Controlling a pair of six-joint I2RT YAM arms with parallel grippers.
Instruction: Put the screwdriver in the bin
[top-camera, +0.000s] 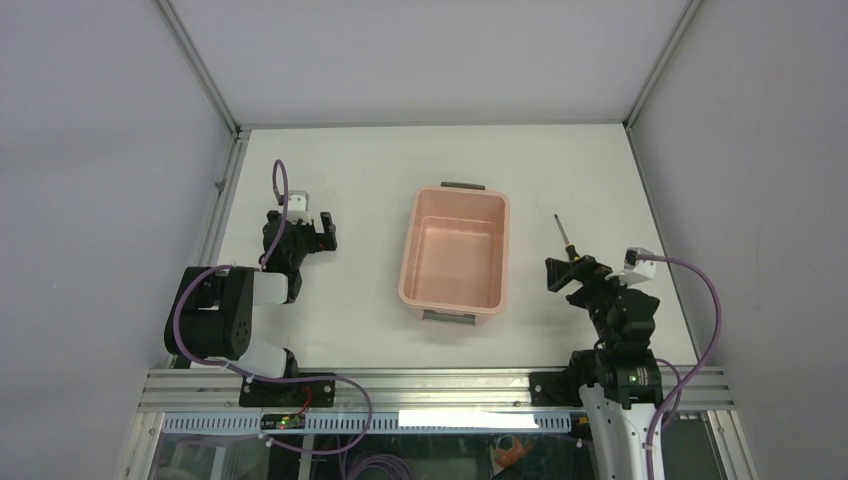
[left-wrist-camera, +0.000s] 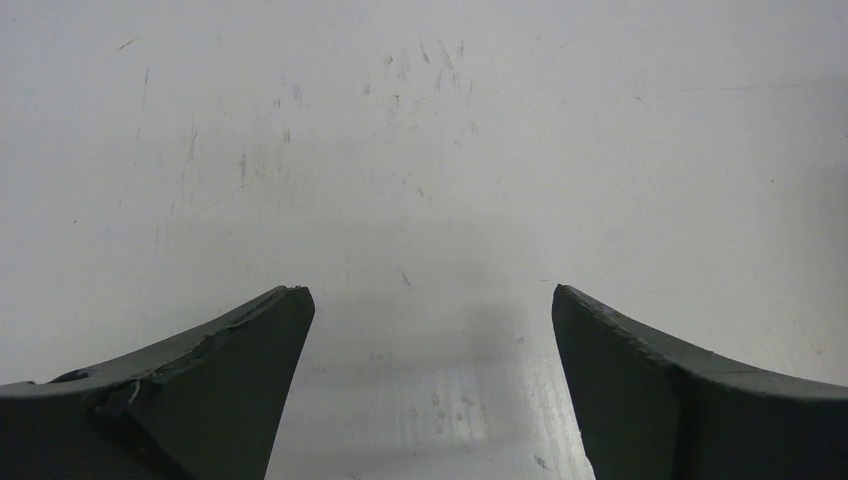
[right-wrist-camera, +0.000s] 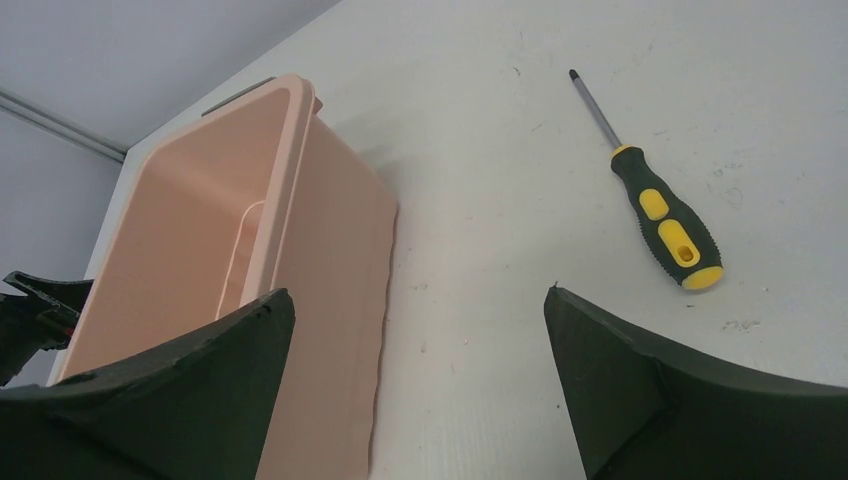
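The screwdriver (top-camera: 565, 238) lies on the white table to the right of the bin, shaft pointing away; the right wrist view shows its black-and-yellow handle (right-wrist-camera: 668, 222). The salmon-pink bin (top-camera: 455, 252) stands empty mid-table; its right wall shows in the right wrist view (right-wrist-camera: 330, 250). My right gripper (top-camera: 570, 272) is open and empty, just in front of the screwdriver's handle end; in its wrist view (right-wrist-camera: 415, 310) the screwdriver lies ahead and to the right. My left gripper (top-camera: 313, 232) is open and empty, left of the bin, over bare table (left-wrist-camera: 430, 300).
Grey enclosure walls with metal frame rails (top-camera: 220, 190) border the table on the left, right and back. The bin has a dark grey handle (top-camera: 462, 186) at its far end and another at its near end (top-camera: 448, 317).
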